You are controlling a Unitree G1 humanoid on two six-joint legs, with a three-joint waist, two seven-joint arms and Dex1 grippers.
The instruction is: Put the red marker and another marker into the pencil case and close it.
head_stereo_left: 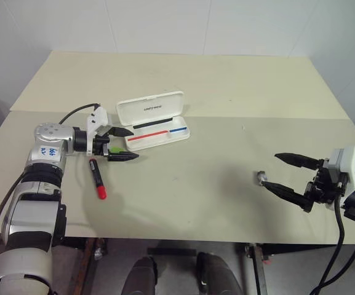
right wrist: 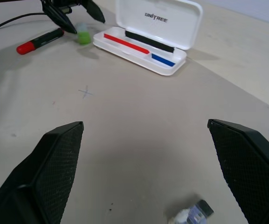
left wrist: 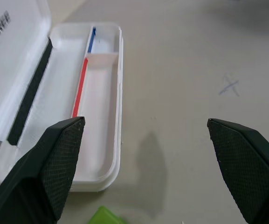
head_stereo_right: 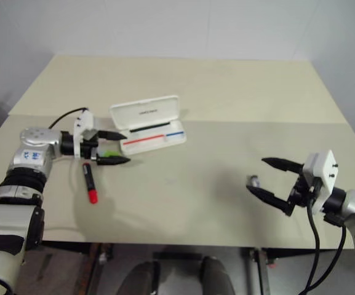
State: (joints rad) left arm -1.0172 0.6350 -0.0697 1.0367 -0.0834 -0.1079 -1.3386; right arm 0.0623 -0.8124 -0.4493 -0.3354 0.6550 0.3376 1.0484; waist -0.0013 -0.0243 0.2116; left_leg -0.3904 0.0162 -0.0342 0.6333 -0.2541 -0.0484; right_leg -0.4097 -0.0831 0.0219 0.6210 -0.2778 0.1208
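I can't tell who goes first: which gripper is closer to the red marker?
Left. The left gripper hovers open just above the red marker, beside the case. The right gripper hangs open far across the table.

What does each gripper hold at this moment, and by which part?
Nothing is held. The left gripper stands open above the short mint highlighter with the lime-green cap, not gripping it. The right gripper is open too, with nothing between its fingers.
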